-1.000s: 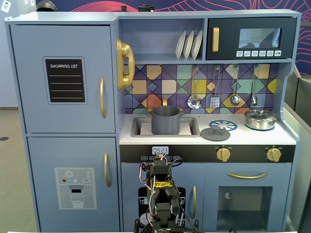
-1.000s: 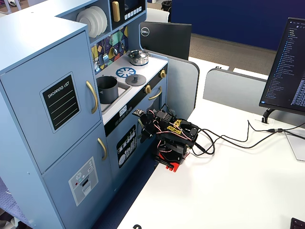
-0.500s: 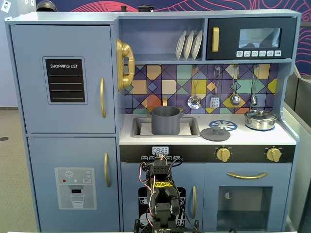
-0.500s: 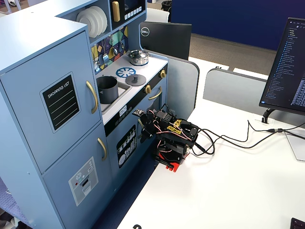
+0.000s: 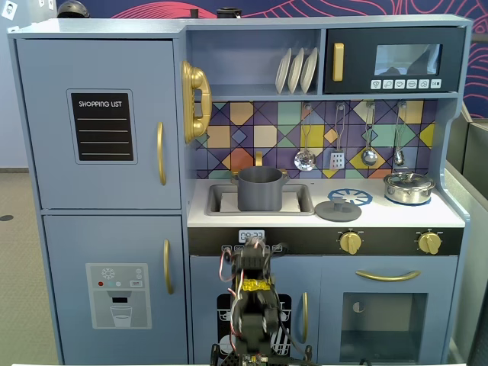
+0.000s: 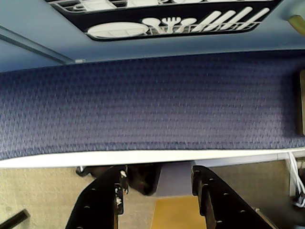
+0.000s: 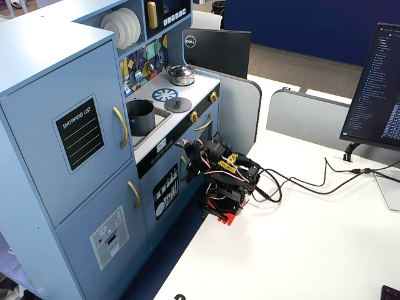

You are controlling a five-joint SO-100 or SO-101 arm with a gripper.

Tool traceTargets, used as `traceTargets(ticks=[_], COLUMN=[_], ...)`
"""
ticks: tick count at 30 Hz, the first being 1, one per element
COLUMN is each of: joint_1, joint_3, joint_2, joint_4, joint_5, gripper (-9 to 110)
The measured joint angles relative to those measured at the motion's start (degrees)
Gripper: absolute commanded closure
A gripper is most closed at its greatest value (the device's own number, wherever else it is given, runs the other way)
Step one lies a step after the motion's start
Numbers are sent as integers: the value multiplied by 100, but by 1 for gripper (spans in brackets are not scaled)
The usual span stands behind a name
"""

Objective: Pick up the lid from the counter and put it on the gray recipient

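While the arm (image 5: 250,305) is sitting folded low in front of the toy kitchen (image 5: 99,152), its body is blocking most of its own gripper in both fixed views, so the fingertips are hard to make out there. Only the wrist view is showing the gripper (image 6: 159,177): two black fingers (image 6: 105,200) are standing apart with nothing between them, their lower parts cut off by the bottom edge. Beyond them that camera is taking in a blue patterned strip and, at the top, part of the cabinet's cutlery decal (image 6: 171,21), cropped by the frame.

Up on the counter (image 5: 427,215), the lid (image 5: 338,209) is lying flat, knob up, just right of the sink in the front-on fixed view. It is showing small in the angled view (image 7: 177,104). Standing in the sink, the gray recipient (image 5: 260,187) is open-topped, with its base hidden by the sink rim. Farther right, the silver pot (image 5: 409,186) is resting well apart from the lid.
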Motion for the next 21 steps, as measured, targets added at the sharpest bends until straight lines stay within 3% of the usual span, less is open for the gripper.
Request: traceTargets(ticks=[6,9,13,16,21], joint_1=[958,1538,2241,2637,3120], joint_3=[-2294,-2979,-3226,-3199,-2470], joint_2=[-1354,-1731,-2030,-2224,-2373], joint_4=[-932,-2074,-3718,-4755,-6363], joint_5=[-343,97,-62,-167,-26], gripper=[98,102,101,83,74])
